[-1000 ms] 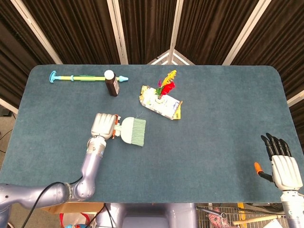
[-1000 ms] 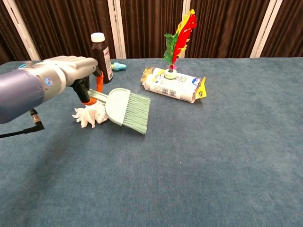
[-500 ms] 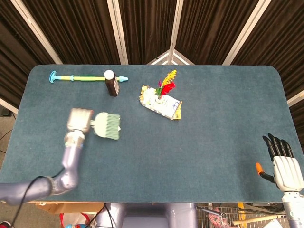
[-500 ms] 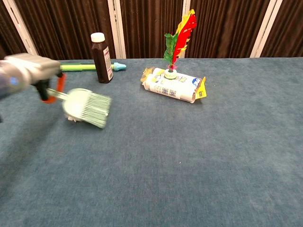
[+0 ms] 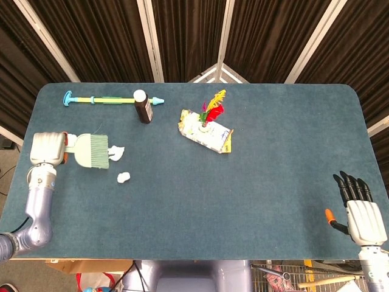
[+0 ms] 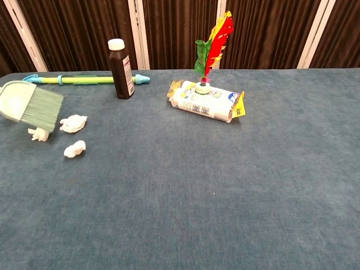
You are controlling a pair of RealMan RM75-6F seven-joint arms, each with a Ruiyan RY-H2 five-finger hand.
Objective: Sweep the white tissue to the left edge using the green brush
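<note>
Blue-grey carpeted table point(image 5: 255, 182) with rounded corners, dark curtains with pale vertical strips behind. At the far edge a teal-and-yellow rod point(image 5: 112, 99) lies flat, a brown bottle point(image 5: 143, 106) standing upright beside it; a white packet point(image 5: 205, 132) near centre carries a red, yellow and green feather piece point(image 5: 213, 106). Left hand point(image 5: 47, 149) grips the green brush point(image 5: 91, 151) near the table's left edge, bristles pointing right. White tissue lies in pieces: one point(image 5: 116, 152) just off the bristles, one point(image 5: 123, 177) nearer the robot, a third point(image 6: 38, 134) below the brush in the chest view. Right hand point(image 5: 363, 214) hovers at the near right corner, fingers straight, holding nothing.
</note>
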